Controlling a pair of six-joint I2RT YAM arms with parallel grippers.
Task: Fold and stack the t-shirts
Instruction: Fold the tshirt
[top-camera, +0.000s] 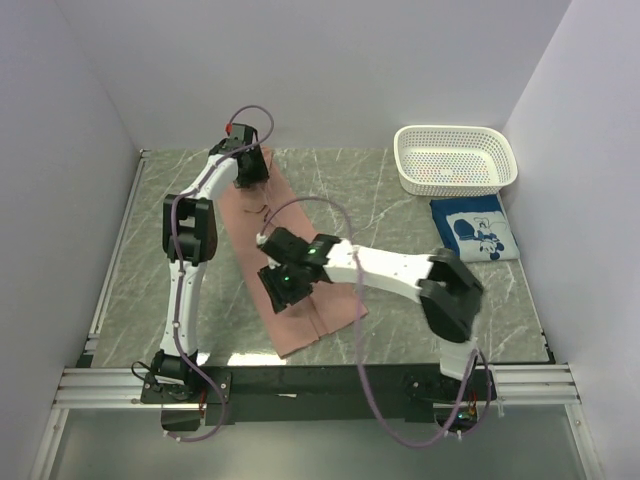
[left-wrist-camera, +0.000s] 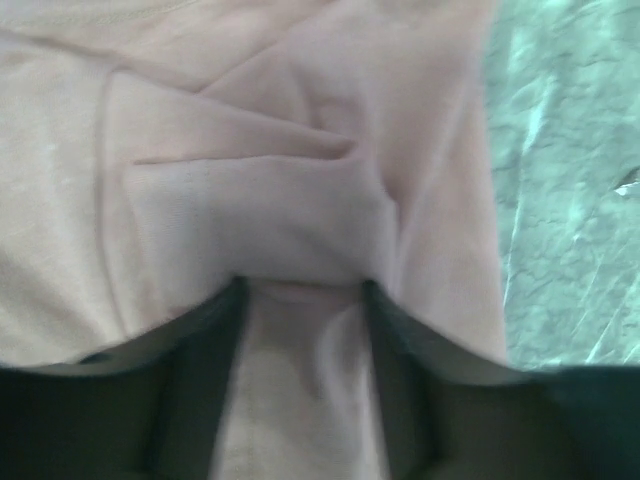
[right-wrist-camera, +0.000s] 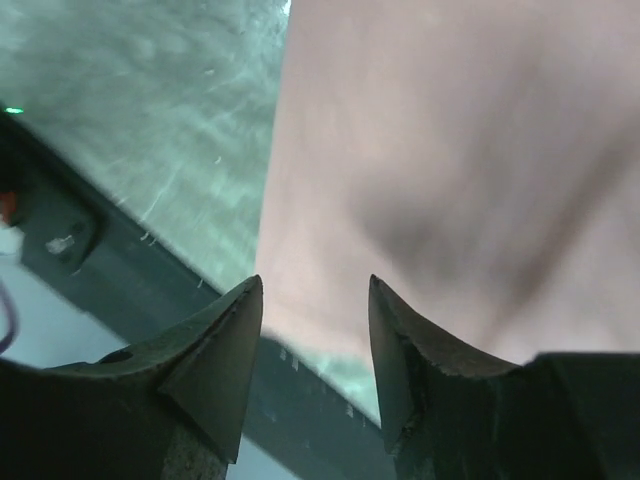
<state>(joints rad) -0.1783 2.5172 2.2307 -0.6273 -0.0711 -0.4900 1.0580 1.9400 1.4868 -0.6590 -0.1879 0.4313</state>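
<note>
1. The pink shirt (top-camera: 322, 315) lies on the table (top-camera: 380, 200) as a long narrow strip. The blue shirt (top-camera: 475, 228) sits folded at far right.
2. Next, probably, is the end-over-end fold, which needs a fresh grip on one end.
3. The left pincer (left-wrist-camera: 300, 285) reaches the strip's far end, released, its jaws apart around a cloth pucker.
4. The right pincer (right-wrist-camera: 315, 285) hangs over the strip's near part, released and holding nothing.

Dusty-pink tee (top-camera: 322, 318) — blue tee (top-camera: 470, 212), white print
</note>
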